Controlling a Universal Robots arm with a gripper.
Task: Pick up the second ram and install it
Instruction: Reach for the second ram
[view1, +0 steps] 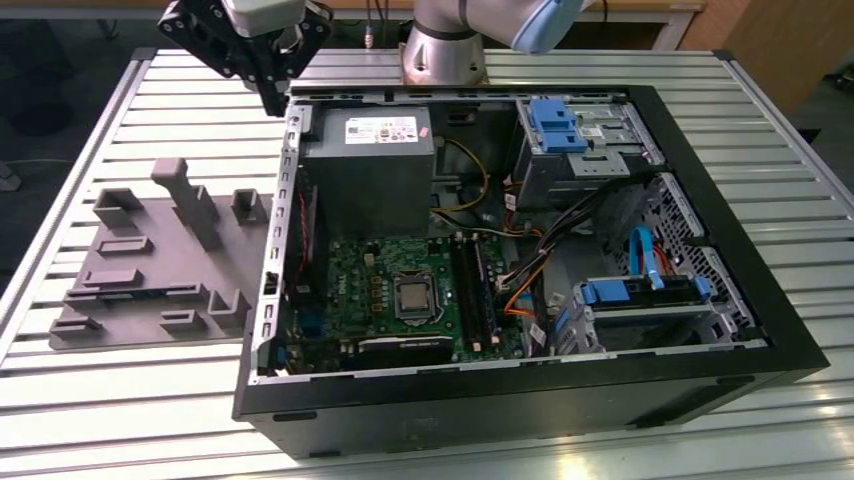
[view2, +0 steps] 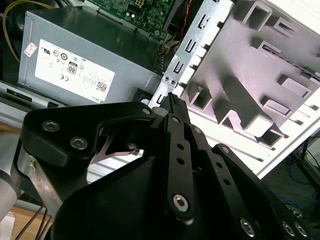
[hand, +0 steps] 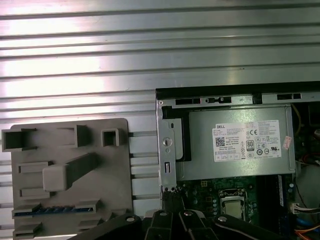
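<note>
Clenched empty, the gripper (view1: 276, 100) is hovering over the slatted table (view1: 134, 400) beside the case (view1: 534, 405), the ram (hand: 50, 210) lying in the gray tray (hand: 115, 165).

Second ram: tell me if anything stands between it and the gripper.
Nothing visible does. The second ram lies in the gray holder beside the computer case, and the gripper hangs by the case's corner, with open air between them.
</note>
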